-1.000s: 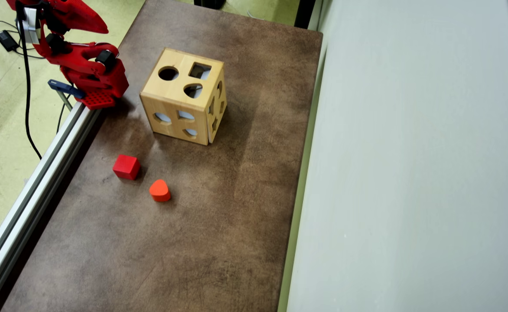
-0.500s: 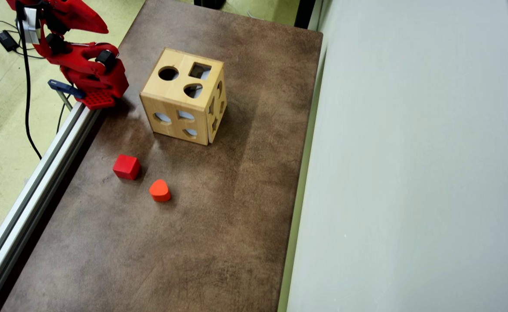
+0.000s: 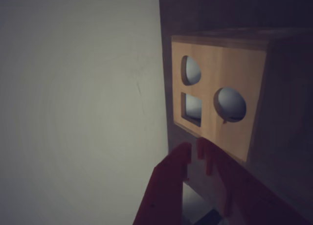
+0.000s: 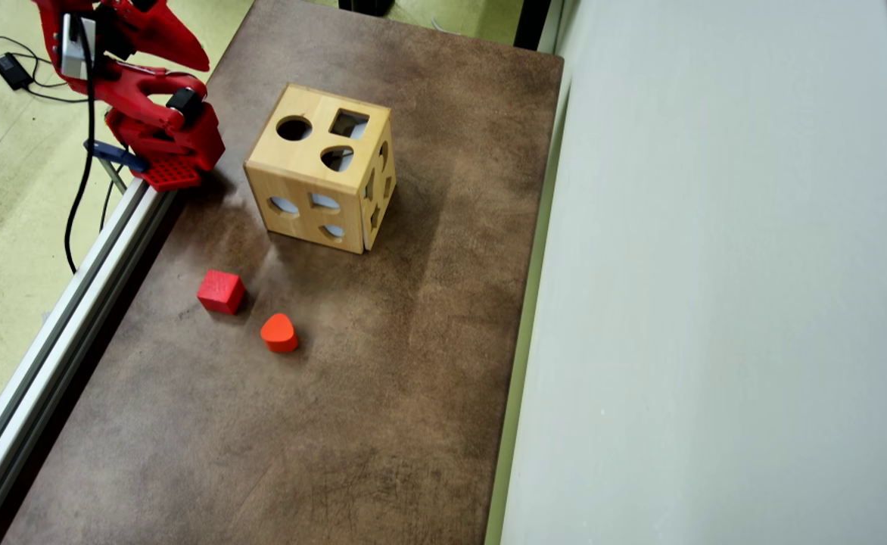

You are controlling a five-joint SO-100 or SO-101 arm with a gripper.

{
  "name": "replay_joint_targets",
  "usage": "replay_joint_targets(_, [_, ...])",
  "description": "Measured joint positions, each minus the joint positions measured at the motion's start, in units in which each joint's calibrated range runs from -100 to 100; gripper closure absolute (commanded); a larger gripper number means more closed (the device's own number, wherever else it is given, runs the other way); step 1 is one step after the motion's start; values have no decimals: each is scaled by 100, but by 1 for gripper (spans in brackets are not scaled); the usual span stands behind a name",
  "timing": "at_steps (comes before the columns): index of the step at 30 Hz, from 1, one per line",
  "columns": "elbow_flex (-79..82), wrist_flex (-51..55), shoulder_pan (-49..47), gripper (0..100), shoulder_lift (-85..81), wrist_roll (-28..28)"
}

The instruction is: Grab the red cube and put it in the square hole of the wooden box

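On the brown table, the red cube [image 4: 221, 291] lies free, just beside an orange rounded block [image 4: 279, 332] and near the wooden box [image 4: 321, 168], whose square hole [image 4: 349, 123] faces up, ready for a drop. Folded back at the table's edge, the gripper [image 3: 194, 147] holds nothing, its fingers nearly together; the overhead view crops it, and the dim wrist view misses the cube.
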Motion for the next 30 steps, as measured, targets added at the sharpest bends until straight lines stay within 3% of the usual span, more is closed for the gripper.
replay_joint_targets(8, [-1616, 0, 697, 97, 2051, 215])
replay_joint_targets(21, [-1580, 0, 2788, 97, 3619, 2935])
replay_joint_targets(30, [90, 0, 3924, 97, 5331, 3126])
